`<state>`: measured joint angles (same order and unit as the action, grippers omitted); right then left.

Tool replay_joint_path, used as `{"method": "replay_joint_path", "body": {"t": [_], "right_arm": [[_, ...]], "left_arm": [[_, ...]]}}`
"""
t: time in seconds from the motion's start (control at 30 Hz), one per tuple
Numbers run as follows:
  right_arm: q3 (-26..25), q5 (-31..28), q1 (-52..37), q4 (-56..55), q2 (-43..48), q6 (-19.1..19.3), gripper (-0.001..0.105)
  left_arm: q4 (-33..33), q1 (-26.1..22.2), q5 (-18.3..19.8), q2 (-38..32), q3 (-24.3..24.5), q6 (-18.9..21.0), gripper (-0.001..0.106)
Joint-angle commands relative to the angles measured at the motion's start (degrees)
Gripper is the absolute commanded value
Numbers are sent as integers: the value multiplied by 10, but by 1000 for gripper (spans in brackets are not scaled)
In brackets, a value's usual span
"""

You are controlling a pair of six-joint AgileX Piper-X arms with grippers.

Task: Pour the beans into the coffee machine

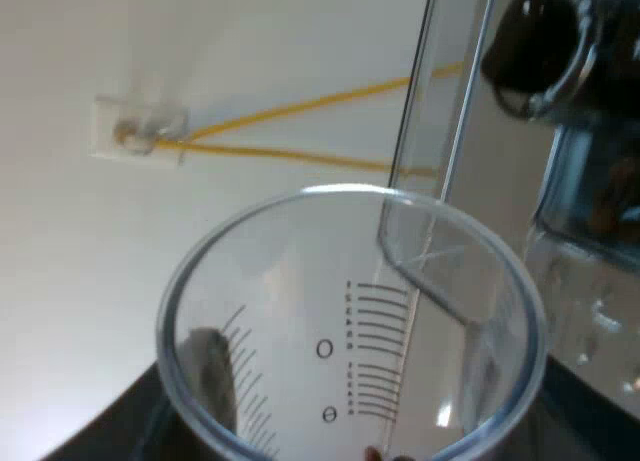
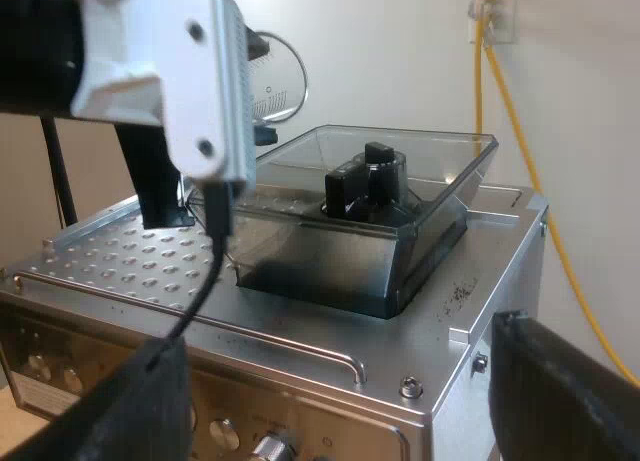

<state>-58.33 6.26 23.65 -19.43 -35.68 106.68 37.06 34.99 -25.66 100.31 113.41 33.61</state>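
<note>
A clear measuring glass [image 1: 350,321] with printed scale marks is tipped on its side beside the wall of the bean hopper [image 1: 440,101]. I look into its mouth and see a few beans in the part that shows. My left gripper [image 1: 350,436] is shut on the measuring glass, and one dark finger [image 1: 212,373] shows through its wall. From the right wrist view, the left gripper [image 2: 165,186] holds the glass [image 2: 278,81] above the espresso machine [image 2: 300,321], close to the open hopper [image 2: 380,221]. My right gripper [image 2: 340,381] hangs open before the machine's front, holding nothing.
A wall socket [image 2: 495,6] with a yellow cable [image 2: 520,131] sits behind the machine. The machine's top has a dimpled metal plate [image 2: 130,256] and a rail [image 2: 200,316] along its front edge. Dark crumbs [image 2: 458,293] lie beside the hopper.
</note>
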Motion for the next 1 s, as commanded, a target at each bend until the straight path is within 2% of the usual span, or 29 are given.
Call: {"method": "replay_joint_path", "body": {"t": [0.03,0.23,0.6,0.73,0.8,1.0], "right_arm": [[-8,0,0,6,5,7,64],[-8,0,0,6,5,7,64],[-8,0,0,6,5,0,64],[-8,1,0,6,5,0,64],[-8,1,0,6,5,0,64],[-8,3,0,6,5,0,64]], "left_arm": [[-14,2,-22,-2,4,-44,30],[-14,2,-22,-2,4,-136,30],[-14,2,-16,-1,4,-250,30],[-14,2,-10,-1,4,-344,30],[-14,2,-8,-1,4,-363,30],[-14,2,12,-1,4,-379,30]]}}
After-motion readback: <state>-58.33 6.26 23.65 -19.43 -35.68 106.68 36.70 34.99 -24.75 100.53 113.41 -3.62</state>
